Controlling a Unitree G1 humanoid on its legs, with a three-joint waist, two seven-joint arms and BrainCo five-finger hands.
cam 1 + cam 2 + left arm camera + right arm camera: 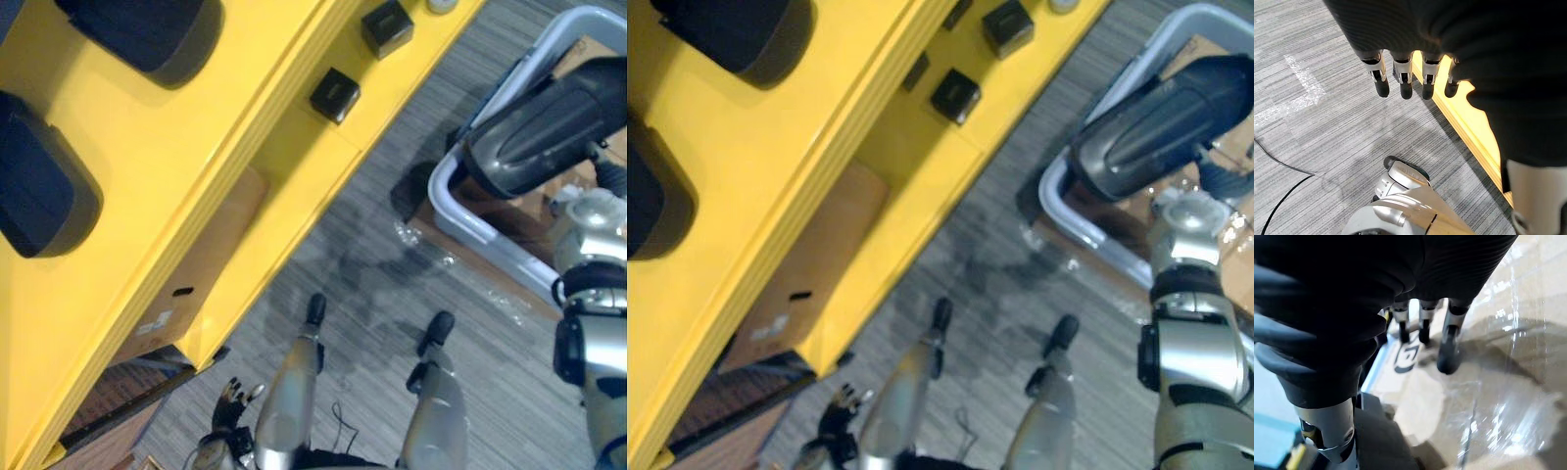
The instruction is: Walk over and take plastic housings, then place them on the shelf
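Two dark rounded plastic housings (147, 34) lie on the yellow shelf (196, 157), far left. Right hand (544, 127), fingers straight and empty, hangs over film-covered cardboard (1488, 396) in a grey bin (446, 196). Left hand (1403, 83) hangs near left, fingers relaxed.

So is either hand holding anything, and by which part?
Nothing held: left hand hangs open by the shelf edge; right hand open over the cardboard.
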